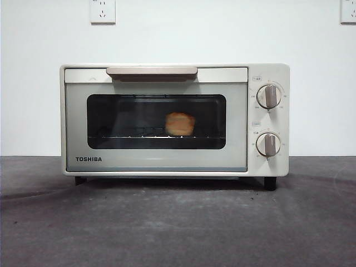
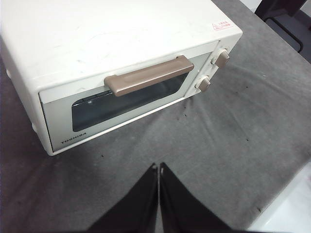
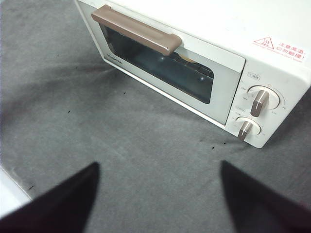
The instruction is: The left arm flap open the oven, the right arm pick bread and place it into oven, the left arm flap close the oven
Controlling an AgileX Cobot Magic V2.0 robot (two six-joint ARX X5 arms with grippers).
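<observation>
Standing at the centre of the grey felt-like table cover (image 1: 178, 222), the cream-white boxy metal toaster oven (image 1: 267, 167) has its door shut and its beige bar handle (image 1: 151, 72) at 12 o'clock on the door. Behind the dark glass window (image 1: 122, 119), the small golden-brown lumpy bread loaf (image 1: 179, 123) rests on the wire rack (image 1: 133, 135), slightly toward 3 o'clock of the window's middle.

Handling, judged: the loaf looks light, soft and crushable, best taken across its short sides; the oven is rigid and heavy, and its door is worked by the bar handle.

Grippers: the left gripper (image 2: 159, 167) hangs above the cloth before the oven, black jaws pressed together, holding nothing. The right gripper (image 3: 158, 167) hangs likewise, jaws spread wide, empty.

Writing: "TOSHIBA" in dark capitals at 7 o'clock on the door; a red warning label (image 3: 279, 47) on the top panel, characters unreadable. Two round knobs (image 1: 268, 96) carry fine illegible scale marks.
</observation>
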